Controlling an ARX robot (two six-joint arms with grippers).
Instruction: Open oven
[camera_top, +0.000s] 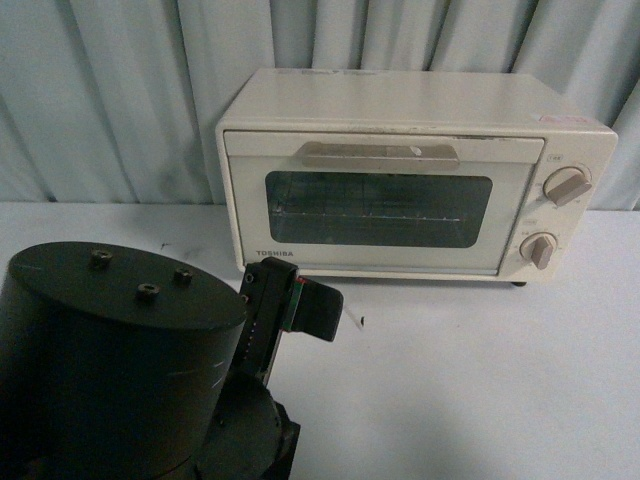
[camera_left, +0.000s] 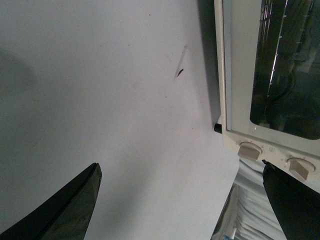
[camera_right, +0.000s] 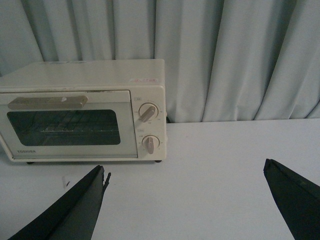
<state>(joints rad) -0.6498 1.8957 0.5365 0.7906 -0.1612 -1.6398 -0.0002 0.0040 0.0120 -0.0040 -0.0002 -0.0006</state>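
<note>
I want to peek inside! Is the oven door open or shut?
Shut. The oven has its door standing upright, flush against the front, with the handle up at the top.

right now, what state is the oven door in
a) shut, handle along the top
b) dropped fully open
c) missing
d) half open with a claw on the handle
a: the oven door stands upright and flush with the front, its bar handle along the top edge.

Your robot's dark cylindrical housing (camera_top: 110, 370), topped by three bolts (camera_top: 147, 291), beside a black module (camera_top: 320, 312) with green circuit board (camera_top: 294, 303); fingers (camera_right: 75, 210) black, tapered.
</note>
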